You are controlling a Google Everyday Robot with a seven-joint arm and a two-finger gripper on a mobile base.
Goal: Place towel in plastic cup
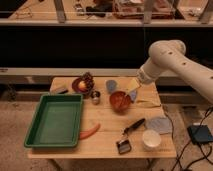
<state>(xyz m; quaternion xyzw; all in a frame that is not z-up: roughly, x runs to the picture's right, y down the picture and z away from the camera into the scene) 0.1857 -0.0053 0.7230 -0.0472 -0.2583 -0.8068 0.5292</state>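
The towel (159, 124), a pale grey-blue cloth, lies flat on the right part of the wooden table (105, 142), just behind the white cup (151, 139). The light blue plastic cup (111, 86) stands near the back, between the dark plate and the red-brown bowl (120, 100). My gripper (132, 85) hangs from the white arm above the bowl's back right rim, to the right of the plastic cup and well behind the towel. A yellow block shows in it.
A green tray (55, 120) fills the table's left. A dark plate with fruit (83, 83), a small metal cup (95, 96), an orange carrot (90, 131), two black brushes (132, 126) (123, 145) and a tan flat piece (145, 103) lie about. A dark box (200, 134) sits on the floor at right.
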